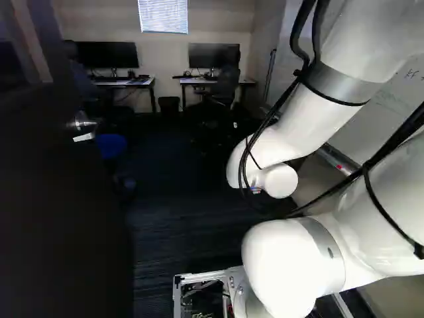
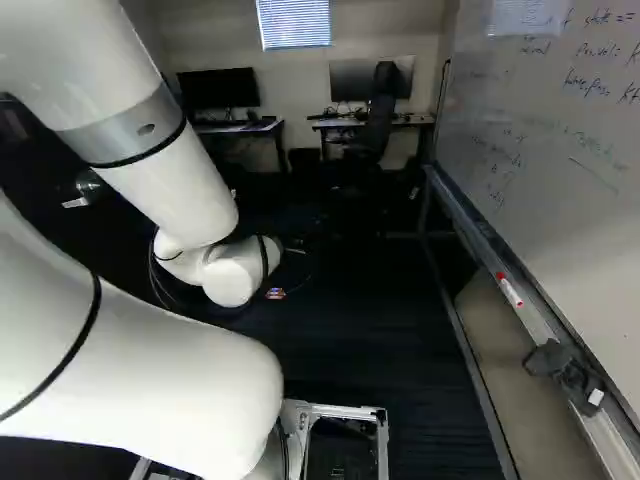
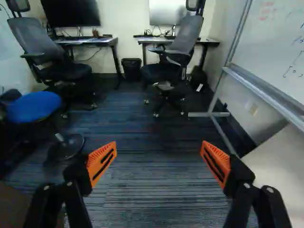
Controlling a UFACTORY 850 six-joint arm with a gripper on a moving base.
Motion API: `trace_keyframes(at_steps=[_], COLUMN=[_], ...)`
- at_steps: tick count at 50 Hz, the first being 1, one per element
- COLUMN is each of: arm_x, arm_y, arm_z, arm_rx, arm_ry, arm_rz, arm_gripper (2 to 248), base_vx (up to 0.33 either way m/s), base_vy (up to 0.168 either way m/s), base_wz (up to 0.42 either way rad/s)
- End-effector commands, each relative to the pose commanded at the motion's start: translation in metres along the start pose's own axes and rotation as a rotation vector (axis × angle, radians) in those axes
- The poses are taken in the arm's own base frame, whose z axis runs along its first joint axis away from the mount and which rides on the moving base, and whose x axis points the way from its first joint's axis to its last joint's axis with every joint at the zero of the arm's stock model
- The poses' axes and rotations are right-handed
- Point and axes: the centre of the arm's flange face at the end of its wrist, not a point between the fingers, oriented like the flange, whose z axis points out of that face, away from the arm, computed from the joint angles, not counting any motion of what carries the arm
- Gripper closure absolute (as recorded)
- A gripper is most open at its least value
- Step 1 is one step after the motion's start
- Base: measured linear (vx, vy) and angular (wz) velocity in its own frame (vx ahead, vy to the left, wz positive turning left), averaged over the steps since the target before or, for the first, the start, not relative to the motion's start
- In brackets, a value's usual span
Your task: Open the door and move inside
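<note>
A: Big stuff?
B: Dark striped carpet (image 3: 156,133). Dark flat door (image 1: 59,205), open, at the left of the left base view. Glossy whiteboard (image 2: 545,150), handwriting on it, at the right of the right base view. White arm (image 1: 298,126), smooth and rounded.
A: Mid-size?
B: 2 desks (image 3: 183,41) by the far wall, 2 mesh-back chairs (image 3: 180,42), 1 round blue stool (image 3: 34,105). Black bin (image 3: 131,71); contents: can't tell.
A: Gripper (image 3: 158,156)?
B: 2 fingers spread wide, ribbed orange pads (image 3: 102,161), nothing between.
A: Smallest?
B: Metal door handle (image 1: 81,122), then red-white marker (image 2: 510,290) on the whiteboard tray.
</note>
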Motion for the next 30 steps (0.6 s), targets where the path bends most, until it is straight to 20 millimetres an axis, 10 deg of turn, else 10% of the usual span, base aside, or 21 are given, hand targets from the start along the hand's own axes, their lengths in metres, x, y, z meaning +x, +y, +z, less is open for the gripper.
trace_keyframes(at_steps=[30], arm_x=[0.0], arm_y=[0.0], arm_z=[0.0], arm_rx=[0.0], arm_ry=[0.0], arm_rz=[0.0], arm_gripper=[3], base_vx=[0.243], base_vy=[0.008], base_wz=[-0.004])
